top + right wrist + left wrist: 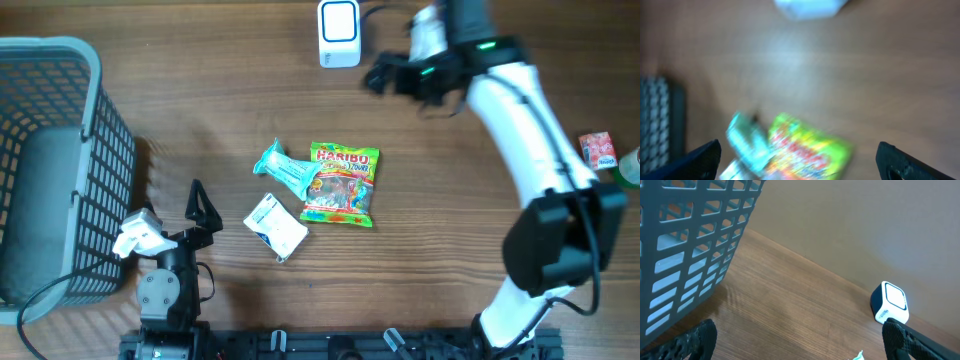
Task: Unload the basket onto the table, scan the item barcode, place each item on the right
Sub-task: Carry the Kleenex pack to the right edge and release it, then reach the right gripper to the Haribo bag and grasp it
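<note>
A grey mesh basket point(60, 170) is seen far to the left of the Haribo gummy bag point(342, 185), at the left edge of the wooden table point(450, 250). Between the basket and the bag, down and to the left of the bag, the left gripper point(204, 208) is held well over the table. Its claw is spread wide and nothing is held in it. In the left wrist view its black fingertips point(695, 340) are seen at opposite bottom corners.

A small white packet point(277, 226) with blue print is laid just off the bag's lower left corner, apart from it. A teal wrapper point(285, 170) is laid on the bag's left side, its right end against the bag's edge.

The Haribo gummy bag itself is found near the middle of the table, flat, printed face up, and gripped by nothing. No barcode can be made out on it.

A white barcode scanner point(339, 33) is placed well beyond the bag, by the far edge. Up and to the right of the bag, just right of the scanner, the right gripper point(385, 75) is held above the table. Its claw is wide and empty. The right wrist view is blurred, with the bag shown below between the fingers point(700, 160).

Far right of the bag, a pink packet point(597, 150) and a green object point(630, 168) cut off by the frame are seen.
</note>
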Available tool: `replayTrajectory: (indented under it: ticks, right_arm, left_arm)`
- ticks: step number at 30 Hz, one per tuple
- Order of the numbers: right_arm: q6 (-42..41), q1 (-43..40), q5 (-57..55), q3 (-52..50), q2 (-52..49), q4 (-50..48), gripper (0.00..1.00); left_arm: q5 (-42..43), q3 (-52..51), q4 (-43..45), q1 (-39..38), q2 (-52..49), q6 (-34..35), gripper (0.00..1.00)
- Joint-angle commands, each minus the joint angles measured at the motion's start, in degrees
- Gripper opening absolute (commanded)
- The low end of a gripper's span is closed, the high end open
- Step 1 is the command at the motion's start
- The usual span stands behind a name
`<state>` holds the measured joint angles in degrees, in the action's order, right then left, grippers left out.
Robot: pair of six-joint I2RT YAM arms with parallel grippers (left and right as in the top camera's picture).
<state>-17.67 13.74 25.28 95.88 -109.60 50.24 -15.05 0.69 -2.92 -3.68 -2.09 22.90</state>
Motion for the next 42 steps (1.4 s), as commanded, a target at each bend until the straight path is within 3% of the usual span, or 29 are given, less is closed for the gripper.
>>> replayTrajectory:
  ticks: [1,3,6,12,15,20,23,24,25,28,33,34,38,40,42]
  right_arm:
    - [-6.1,10.56,-3.37,-5.31,-2.38,0.87,1.0]
    - [-5.44,17.05,-11.43,-8.87,-2.51,1.46,1.0]
    - [-12.79,23.52,-20.83,-12.37,-2.58,1.66,1.0]
    - [-17.66,27.87,-32.94,-13.88,-2.82,2.29,1.0]
    - [-18.51,27.85,-33.53,-13.88,-5.18,1.77,1.0]
    - [-18.1,27.93,-24.96,-13.88,-12.46,0.2,0.99]
    - [-18.84,26.67,-23.74,-13.77,-13.6,0.59,0.56]
    - [-18.95,25.79,-22.49,-13.7,-13.55,0.68,0.13]
    - [-18.91,24.52,-20.68,-13.53,-13.51,1.55,0.04]
    - [-13.11,20.41,-9.62,-9.64,-13.09,6.82,0.04]
    - [13.64,9.53,36.79,-2.34,-10.49,23.63,0.04]
    - [15.82,7.82,40.81,-2.34,-10.49,25.7,0.04]
    - [17.75,1.79,40.63,-2.58,-10.54,16.92,0.04]
    - [7.19,1.14,41.7,-2.62,-11.1,11.54,0.04]
    - [2.6,1.7,52.78,-2.62,-12.11,5.22,0.04]
  left_arm:
    - [0.26,-0.35,0.17,0.26,0.2,0.31,1.0]
    - [0.26,-0.35,0.17,0.26,0.2,0.28,1.0]
    - [0.26,-0.35,0.17,0.26,0.2,0.31,1.0]
    - [0.26,-0.35,0.17,0.26,0.2,0.28,1.0]
    - [0.26,-0.35,0.17,0.26,0.2,0.31,1.0]
    - [0.26,-0.35,0.17,0.26,0.2,0.28,1.0]
    - [0.26,-0.35,0.17,0.26,0.2,0.31,1.0]
    - [0.26,-0.35,0.17,0.26,0.2,0.28,1.0]
    - [0.26,-0.35,0.17,0.26,0.2,0.28,1.0]
    - [0.26,-0.35,0.17,0.26,0.2,0.28,1.0]
    - [0.26,-0.35,0.17,0.26,0.2,0.28,1.0]
    - [0.26,-0.35,0.17,0.26,0.2,0.28,1.0]
    - [0.26,-0.35,0.17,0.26,0.2,0.31,1.0]
    - [0.26,-0.35,0.17,0.26,0.2,0.31,1.0]
    - [0.26,-0.35,0.17,0.26,0.2,0.31,1.0]
